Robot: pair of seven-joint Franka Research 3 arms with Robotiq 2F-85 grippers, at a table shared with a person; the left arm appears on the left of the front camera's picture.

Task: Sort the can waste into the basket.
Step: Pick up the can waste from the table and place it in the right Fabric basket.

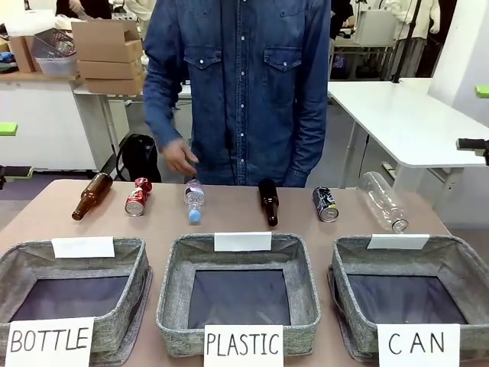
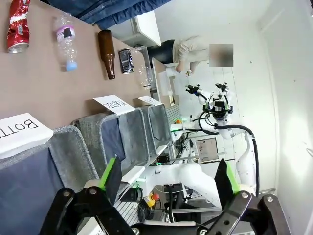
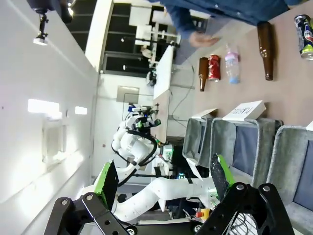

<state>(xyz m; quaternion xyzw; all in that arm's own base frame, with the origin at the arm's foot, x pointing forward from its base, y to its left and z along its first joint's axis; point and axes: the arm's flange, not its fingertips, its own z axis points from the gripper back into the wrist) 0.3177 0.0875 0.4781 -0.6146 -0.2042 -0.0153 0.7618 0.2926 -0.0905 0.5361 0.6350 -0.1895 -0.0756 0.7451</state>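
Brown table (image 1: 229, 224): BOTTLE basket (image 1: 23, 256), PLASTIC basket (image 1: 176, 267), CAN basket (image 1: 467, 264) in a row along near edge, each showing bare dark floor. Red can (image 1: 137, 197) and dark can (image 1: 325, 204) lie by far edge, outside CAN basket. Left end effector (image 2: 168, 169), right end effector (image 3: 164, 169): jaws spread wide, gripping nothing.

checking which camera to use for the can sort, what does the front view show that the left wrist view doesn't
Front view adds the leftmost brown bottle, the person's hand above the small plastic bottle, and a readable CAN sign on the basket. Left wrist view adds the left gripper, open and empty. Both share the red can, the dark can, the dark brown bottle and the clear bottle, all lying on the table, plus the basket.
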